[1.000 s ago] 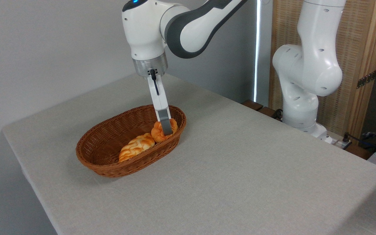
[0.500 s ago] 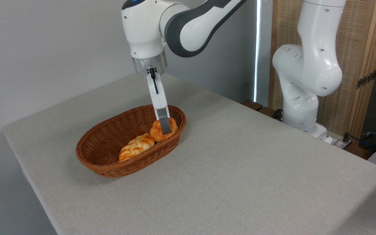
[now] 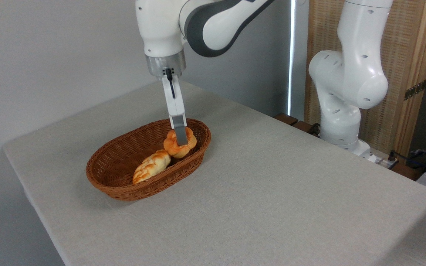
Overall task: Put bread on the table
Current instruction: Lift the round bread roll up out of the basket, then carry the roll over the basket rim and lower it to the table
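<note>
The bread (image 3: 174, 147) is a small round orange-golden knotted bun, lifted a little above the floor of the brown wicker basket (image 3: 117, 173) at its right end. My gripper (image 3: 181, 140) is shut on the bread from above, its grey fingertip crossing the bun's front; the far finger is hidden behind it. The table (image 3: 272, 192) with its light grey-beige cloth spreads around the basket.
A longer, paler braided loaf (image 3: 150, 167) lies in the basket just left of the bun. The arm's white base (image 3: 340, 122) stands at the table's far right edge, with a wooden panel behind it and cables at the right.
My gripper has risen and shifted slightly left, lifting the bread off the basket floor. The braided loaf has shifted slightly left.
</note>
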